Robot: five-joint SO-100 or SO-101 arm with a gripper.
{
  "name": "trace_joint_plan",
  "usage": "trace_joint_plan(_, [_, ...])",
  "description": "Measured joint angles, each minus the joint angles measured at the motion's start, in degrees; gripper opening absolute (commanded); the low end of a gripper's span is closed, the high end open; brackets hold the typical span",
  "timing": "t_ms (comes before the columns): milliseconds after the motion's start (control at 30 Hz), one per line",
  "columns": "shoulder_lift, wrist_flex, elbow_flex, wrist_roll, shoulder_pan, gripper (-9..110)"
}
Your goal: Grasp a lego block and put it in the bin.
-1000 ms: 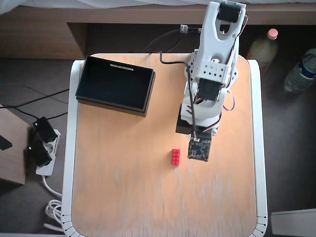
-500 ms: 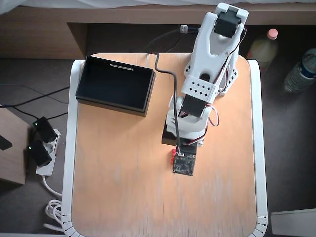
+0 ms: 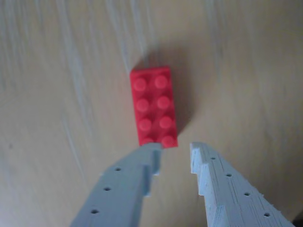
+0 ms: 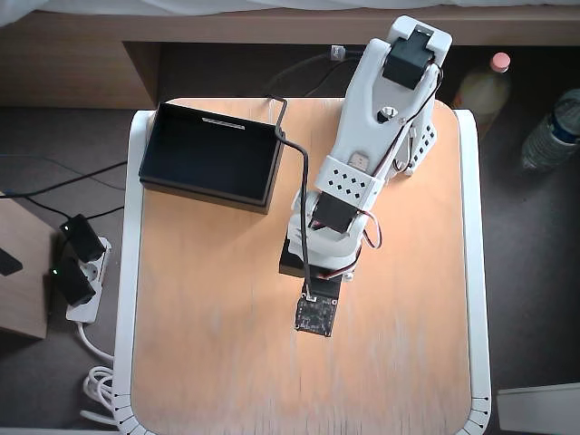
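Note:
In the wrist view the red lego block (image 3: 154,106) lies flat on the wooden table, studs up, its long side pointing away from me. My gripper (image 3: 174,152) is open and empty. Its two pale fingertips (image 3: 147,156) hover just short of the block's near end, the left tip close to the block's near edge. In the overhead view the arm (image 4: 349,181) reaches over the table's middle and hides the block and the fingers. The black bin (image 4: 213,154) stands at the table's upper left, empty, with a pale strip on its far rim.
In the overhead view the wrist camera board (image 4: 315,314) marks the arm's end. A black cable (image 4: 288,145) runs past the bin's right corner. Bottles (image 4: 551,136) stand off the table at the upper right, and a power strip (image 4: 77,272) lies at the left.

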Motion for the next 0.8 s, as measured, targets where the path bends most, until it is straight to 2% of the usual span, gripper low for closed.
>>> trace_joint_plan(200, [-3.2, -4.2, -0.1, -1.8, 0.0, 23])
trace_joint_plan(800, [-8.3, -8.3, -0.2, -4.4, -0.1, 23])
